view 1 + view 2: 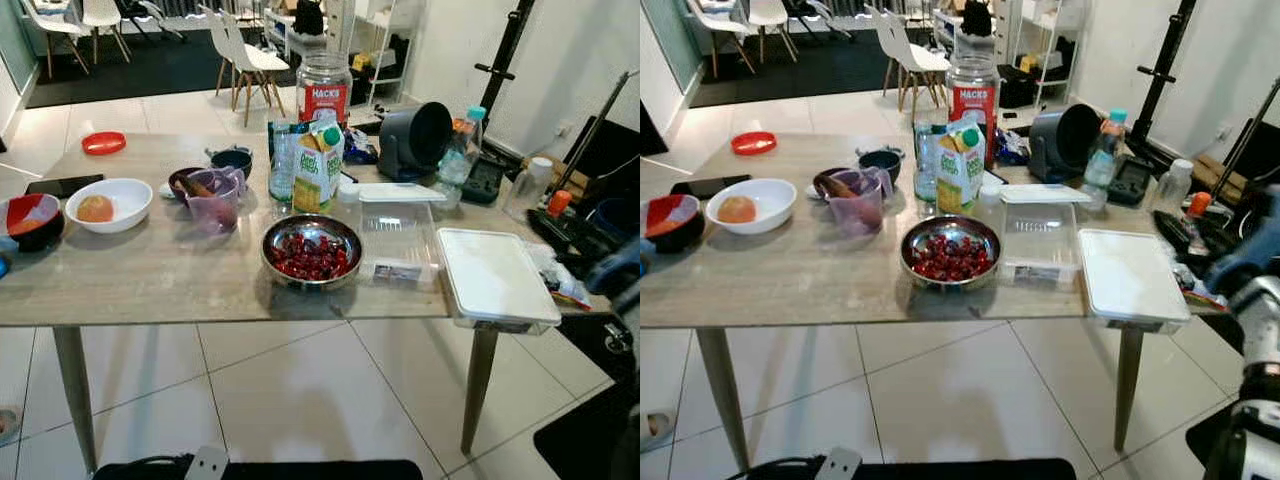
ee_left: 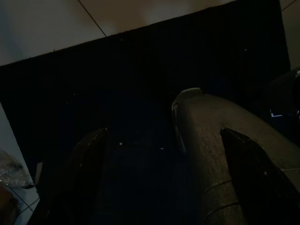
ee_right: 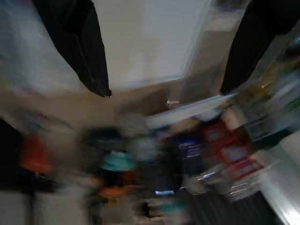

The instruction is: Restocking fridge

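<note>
Round steel bowl of red cherries [image 1: 311, 251] at front of wood-grain table [image 1: 150, 280], clear lidded box [image 1: 398, 238] alongside; right gripper [image 3: 164, 70] spread wide, blurred; left gripper [image 2: 164, 187] parted, low in shade.

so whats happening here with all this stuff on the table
The robot stands facing a wooden table loaded with food: a steel bowl of cherries, a juice carton, a clear container and a white lidded box at the near right corner. Nothing is held yet. The right gripper is open, raised at the right by the white box, its view blurred. The left arm hangs idle over a dark mat.
</note>
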Robot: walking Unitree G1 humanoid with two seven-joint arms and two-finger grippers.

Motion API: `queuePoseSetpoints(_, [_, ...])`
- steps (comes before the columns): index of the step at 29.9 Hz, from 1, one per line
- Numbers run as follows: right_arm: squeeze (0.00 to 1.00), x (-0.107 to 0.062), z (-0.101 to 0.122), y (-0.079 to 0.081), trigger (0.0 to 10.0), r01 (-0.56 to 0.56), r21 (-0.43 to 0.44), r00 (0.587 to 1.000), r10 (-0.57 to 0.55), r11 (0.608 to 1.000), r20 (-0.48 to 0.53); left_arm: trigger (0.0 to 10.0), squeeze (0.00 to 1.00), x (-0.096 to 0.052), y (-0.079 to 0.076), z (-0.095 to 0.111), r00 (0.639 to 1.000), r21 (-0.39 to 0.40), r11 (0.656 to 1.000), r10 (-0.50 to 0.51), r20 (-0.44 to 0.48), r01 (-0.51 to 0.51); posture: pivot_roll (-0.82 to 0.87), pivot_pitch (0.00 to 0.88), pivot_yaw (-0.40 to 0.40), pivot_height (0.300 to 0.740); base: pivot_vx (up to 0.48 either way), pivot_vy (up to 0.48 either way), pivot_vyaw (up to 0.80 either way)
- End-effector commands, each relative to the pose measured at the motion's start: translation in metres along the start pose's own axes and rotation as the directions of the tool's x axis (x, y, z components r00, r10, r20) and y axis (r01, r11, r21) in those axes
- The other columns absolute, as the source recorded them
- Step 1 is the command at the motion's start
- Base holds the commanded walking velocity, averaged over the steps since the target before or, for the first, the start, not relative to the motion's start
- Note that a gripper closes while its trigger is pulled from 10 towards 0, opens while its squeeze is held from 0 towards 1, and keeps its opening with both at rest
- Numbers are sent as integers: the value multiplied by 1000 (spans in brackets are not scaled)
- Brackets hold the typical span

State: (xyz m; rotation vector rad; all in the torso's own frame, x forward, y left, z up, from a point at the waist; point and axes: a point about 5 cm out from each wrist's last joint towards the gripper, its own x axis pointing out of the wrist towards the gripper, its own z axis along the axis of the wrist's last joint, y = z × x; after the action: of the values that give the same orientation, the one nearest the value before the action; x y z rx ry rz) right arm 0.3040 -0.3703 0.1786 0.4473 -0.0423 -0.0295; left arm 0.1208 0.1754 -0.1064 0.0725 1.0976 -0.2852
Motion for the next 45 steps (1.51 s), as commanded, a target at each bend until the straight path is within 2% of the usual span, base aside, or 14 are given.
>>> queuePoseSetpoints(1, [0,-14,-10,-22,10000,128,80,991,-126,989,-35,10000,0,-4,-5,-24,995,8,1000,-25,-98,26,-50,0,-16,740,0,0,0])
queuePoseSetpoints(3, [0,-30,-19,-42,10000,226,111,972,-216,968,-95,10000,0,-4,-4,-24,995,10,1000,-25,-99,26,-51,0,-15,740,0,0,0])
queuePoseSetpoints(6, [0,-38,-21,-49,10000,250,121,965,-237,961,-115,10000,0,-4,-4,-24,995,11,1000,-24,-99,25,-57,0,-13,740,0,0,0])
queuePoseSetpoints(8, [0,-56,-31,-63,10000,298,152,943,-267,942,-199,10000,0,-4,-3,-24,994,19,999,-25,-102,27,-66,0,-6,740,0,0,0])
queuePoseSetpoints(14, [35,-75,-47,-75,10000,360,185,910,-300,914,-286,10000,0,-4,-3,-23,994,27,999,-29,-103,32,-73,0,-1,740,0,0,0])
queuePoseSetpoints(15, [1000,-81,-54,-78,10000,376,204,902,-307,904,-303,10000,0,-4,-2,-22,995,28,999,-30,-100,33,-73,0,-1,740,0,0,0])
queuePoseSetpoints(19, [1000,-88,-67,-77,10000,346,259,913,-260,902,-314,10000,0,-4,-2,-21,995,28,999,-32,-96,35,-75,0,1,740,0,0,0])
queuePoseSetpoints(22, [1000,-94,-87,-74,10000,308,409,938,-201,859,-284,10000,0,-4,-3,-20,995,26,999,-36,-95,39,-76,0,2,740,0,0,0])
queuePoseSetpoints(25, [1000,-97,-92,-73,10000,303,442,941,-193,844,-277,10000,0,-4,-3,-20,995,26,999,-37,-95,40,-78,0,1,740,0,0,0])
queuePoseSetpoints(28, [969,-101,-107,-66,10000,238,541,962,-120,807,-245,10000,0,-4,-3,-20,995,23,999,-38,-96,41,-73,0,-4,740,0,0,0])
queuePoseSetpoints(29, [75,-101,-114,-61,10000,202,580,970,-79,789,-230,10000,0,-4,-3,-20,995,21,999,-38,-95,41,-72,0,-5,740,0,0,0])
queuePoseSetpoints(31, [0,-102,-123,-55,10000,172,617,973,-36,768,-226,10000,0,-4,-3,-21,995,18,999,-38,-94,40,-72,0,-5,740,0,0,0])
queuePoseSetpoints(35, [0,-101,-145,-39,10000,124,681,973,48,721,-227,10000,0,-4,-2,-22,995,13,999,-36,-95,38,-69,0,-8,740,0,0,0])
queuePoseSetpoints(45, [0,-85,-145,-16,10000,-50,756,984,162,652,-75,10000,0,-6,-1,-28,994,9,999,-33,-107,34,-68,0,-7,740,0,0,0])
